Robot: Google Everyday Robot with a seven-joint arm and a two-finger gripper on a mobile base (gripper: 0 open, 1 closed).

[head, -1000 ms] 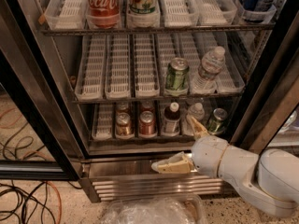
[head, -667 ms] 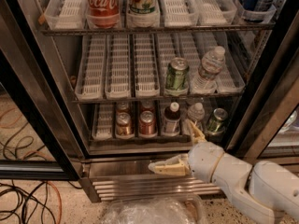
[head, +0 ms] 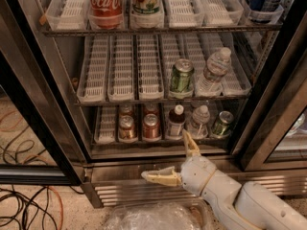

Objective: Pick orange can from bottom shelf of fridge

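The gripper (head: 164,155) hangs outside the fridge (head: 57,80), fingers (head: 160,176) spread wide before its base sill. Up and left of them, open air fronts the orange can (head: 127,127) on the bottom shelf (head: 105,126). A red can (head: 151,126) crowds its right; a dark bottle (head: 176,121) stands just above the upper finger.

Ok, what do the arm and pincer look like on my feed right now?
The pincer, open before the base grille of the fridge, below the bottom shelf, has two cream-yellow tapered fingers on a rounded white wrist. The arm is smooth glossy white, in bulbous segments, with a thin tan seam ringing the wrist. No cables or markings show.
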